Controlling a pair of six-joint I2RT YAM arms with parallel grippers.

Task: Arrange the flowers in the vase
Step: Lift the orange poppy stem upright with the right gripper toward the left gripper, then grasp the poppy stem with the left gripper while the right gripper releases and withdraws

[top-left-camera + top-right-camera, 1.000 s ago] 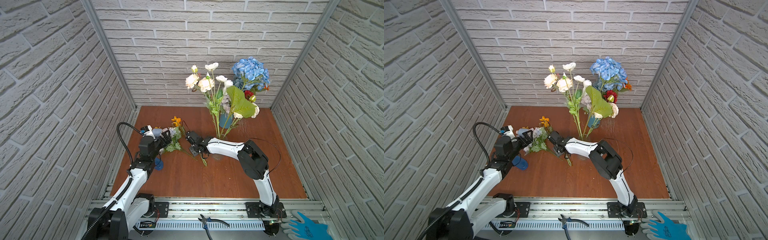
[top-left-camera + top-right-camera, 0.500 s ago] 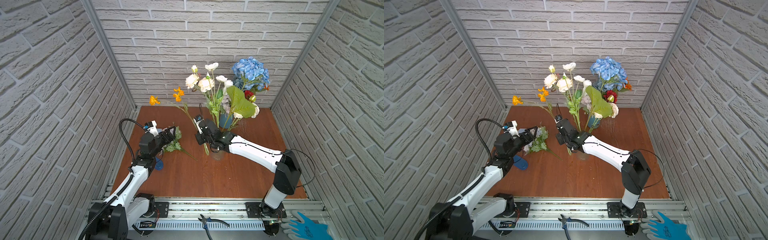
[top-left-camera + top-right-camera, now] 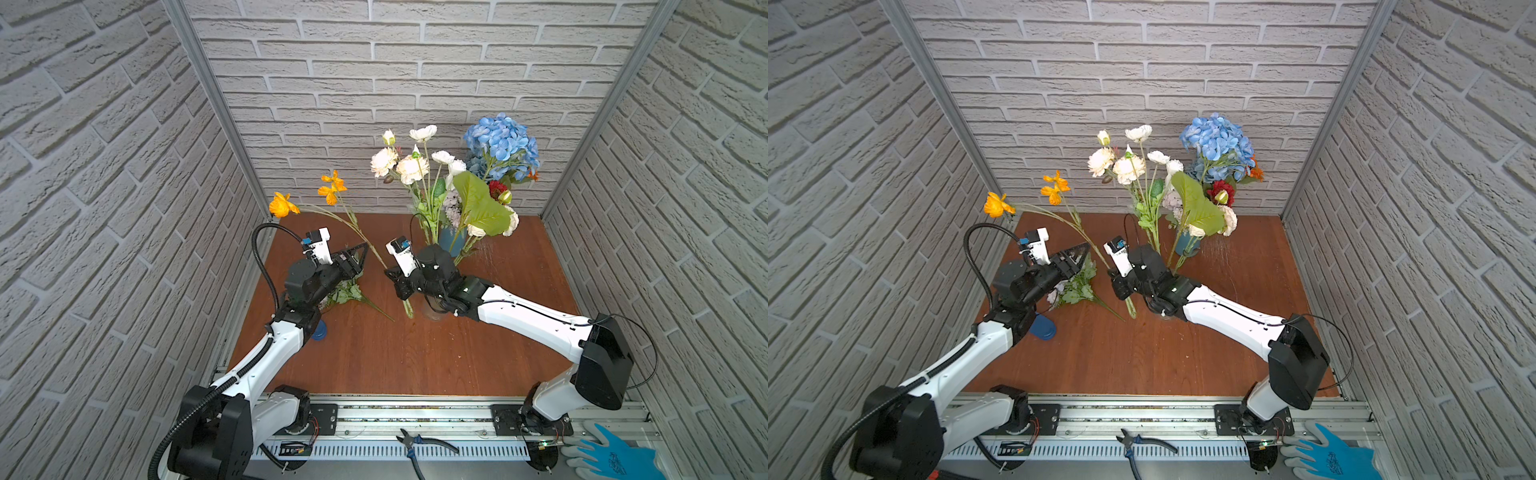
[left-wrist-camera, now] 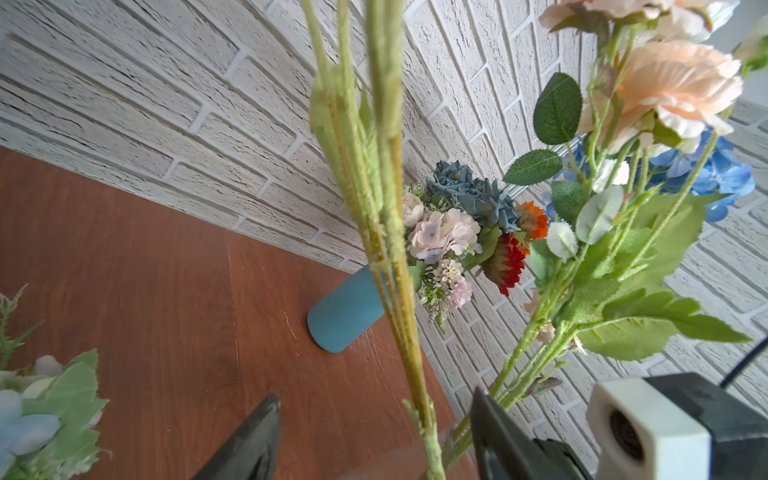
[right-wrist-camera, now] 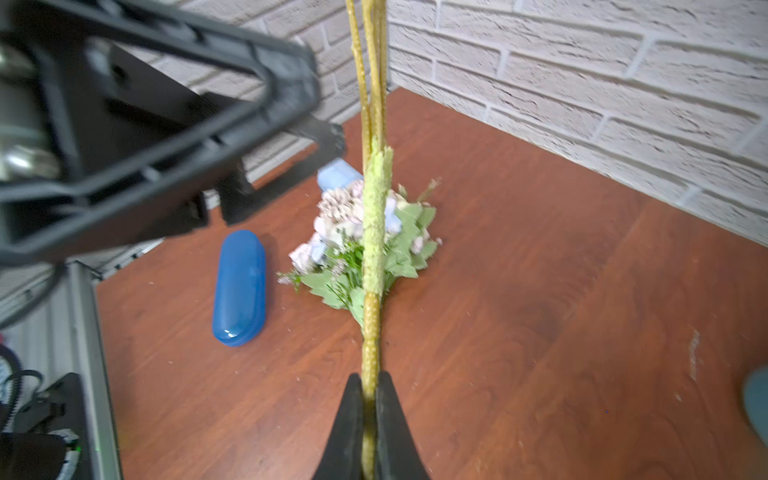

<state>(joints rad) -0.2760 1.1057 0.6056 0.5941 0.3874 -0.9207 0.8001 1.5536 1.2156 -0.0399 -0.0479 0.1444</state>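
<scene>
Change since earlier frame: orange flowers have come up off the desk and now lean toward the back-left corner. The left claw has risen from the loose bunch to meet the stem, and its gap has narrowed.
Right claw: clamped tight on the lower stem of the orange flowers. This keeps the blooms high and leaves the middle of the stem free for a second grip.
Left claw: jaws part-way apart, one finger on each side of the stem. The left wrist view shows no contact.
Likely purpose: a regrip or handover, judged from the two claws on one stem, so that the stem end can be aimed at a vase mouth.
Blue vase: stands near the back wall and already holds a short mixed bunch.
Tall flowers: cream roses and blue hydrangea stand upright beside the blue vase. The right arm hides their base.
Loose bunch: lies on the desk below the left claw, beside a blue case. It is not yet placed.
Risk: the stem looks thin and flexible, so an off-centre grip may swing the blooms into the wall.
</scene>
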